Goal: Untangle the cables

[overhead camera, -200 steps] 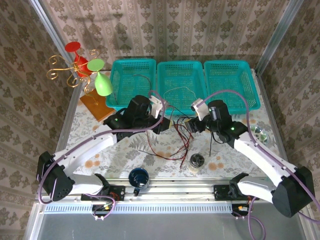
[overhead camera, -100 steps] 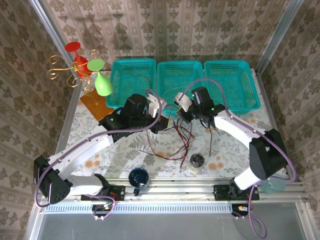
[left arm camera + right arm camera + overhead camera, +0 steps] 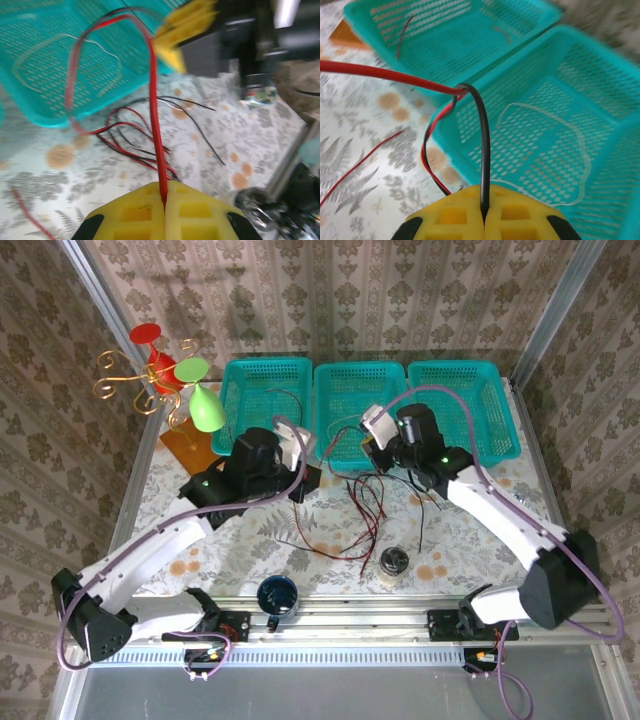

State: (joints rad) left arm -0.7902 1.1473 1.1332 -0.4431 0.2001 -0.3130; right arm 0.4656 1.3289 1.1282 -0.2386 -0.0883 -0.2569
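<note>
Left gripper [image 3: 164,200], bottom centre: pads clamped on thin red cable [image 3: 154,120]. Right gripper [image 3: 484,212] pinches thin black cable [image 3: 485,150], seemingly hooked over red one, before teal plastic mesh basket [image 3: 545,150].

The top camera is fixed high behind the arm bases and looks down over the table [image 3: 250,550]. The left wrist camera sits close behind the left gripper [image 3: 164,190] and sights along its pinched red cable [image 3: 154,115]. The right wrist camera sits close behind the right gripper [image 3: 484,192] and sights along its pinched black cable [image 3: 485,150]. All three views share the middle basket [image 3: 360,366], and both wrist views share the red cable.
</note>
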